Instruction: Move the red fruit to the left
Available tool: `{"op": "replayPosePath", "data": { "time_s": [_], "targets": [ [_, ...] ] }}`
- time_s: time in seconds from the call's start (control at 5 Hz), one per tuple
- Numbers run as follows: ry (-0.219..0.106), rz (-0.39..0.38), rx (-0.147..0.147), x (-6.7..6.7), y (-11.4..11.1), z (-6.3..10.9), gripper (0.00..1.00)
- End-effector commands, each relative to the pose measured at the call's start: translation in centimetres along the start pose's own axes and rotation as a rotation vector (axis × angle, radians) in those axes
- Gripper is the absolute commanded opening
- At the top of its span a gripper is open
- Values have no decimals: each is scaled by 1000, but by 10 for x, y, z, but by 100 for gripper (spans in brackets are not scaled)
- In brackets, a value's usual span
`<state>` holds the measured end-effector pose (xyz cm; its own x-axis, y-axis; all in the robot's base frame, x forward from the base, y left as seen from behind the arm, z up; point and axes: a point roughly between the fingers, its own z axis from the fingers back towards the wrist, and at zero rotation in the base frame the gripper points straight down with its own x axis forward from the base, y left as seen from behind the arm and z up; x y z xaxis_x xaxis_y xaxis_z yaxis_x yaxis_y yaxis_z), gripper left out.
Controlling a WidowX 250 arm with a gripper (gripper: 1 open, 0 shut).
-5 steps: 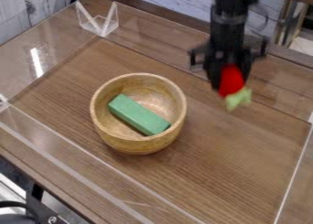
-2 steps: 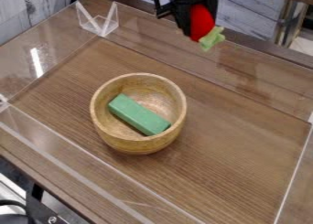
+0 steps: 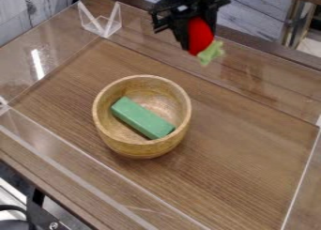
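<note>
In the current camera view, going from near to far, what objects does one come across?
Green block in the wooden bowl, then the red fruit with its light green cap, held up by the gripper.

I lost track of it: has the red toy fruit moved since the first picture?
Yes: the red fruit is now farther from the bowl, toward the table's back edge.
</note>
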<state>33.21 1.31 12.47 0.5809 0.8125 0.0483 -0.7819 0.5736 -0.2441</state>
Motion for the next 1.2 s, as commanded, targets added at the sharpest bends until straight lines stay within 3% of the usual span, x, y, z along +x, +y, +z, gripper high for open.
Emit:
{"op": "replayPosePath", "data": {
  "time_s": [0.0,0.4,0.8,1.0],
  "targets": [
    [-60,-38,-67,-4,-6,23,0],
    [-81,10,-73,-9,7,11,0],
    [-129,178,-77,4,18,15,0],
    [-138,211,-81,5,28,18,0]
  ]
}}
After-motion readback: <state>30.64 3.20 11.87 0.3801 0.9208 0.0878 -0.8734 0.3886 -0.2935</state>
